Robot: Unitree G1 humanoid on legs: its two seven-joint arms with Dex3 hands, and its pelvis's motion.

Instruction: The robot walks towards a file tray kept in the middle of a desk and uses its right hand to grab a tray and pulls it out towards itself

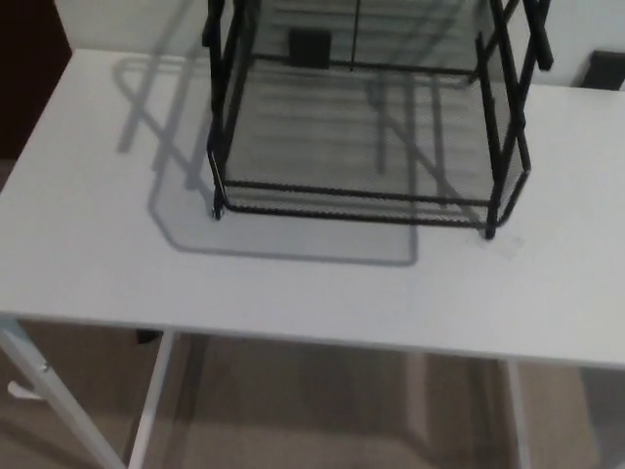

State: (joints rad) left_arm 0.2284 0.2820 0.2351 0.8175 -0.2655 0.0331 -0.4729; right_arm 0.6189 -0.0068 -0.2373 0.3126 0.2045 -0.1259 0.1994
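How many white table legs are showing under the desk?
3, maybe more hidden: a slanted leg at far left, a straight leg beside it, and another leg at right, under the desk.

1. The file tray (361, 200) looks like black wire mesh on thicker black metal bars, with a matt finish.
2. The desk (117, 264) top is white, smooth and matt.
3. The desk legs (146, 430), at 7 o'clock, look like white painted metal.
4. The floor (322, 401) looks matt brown.
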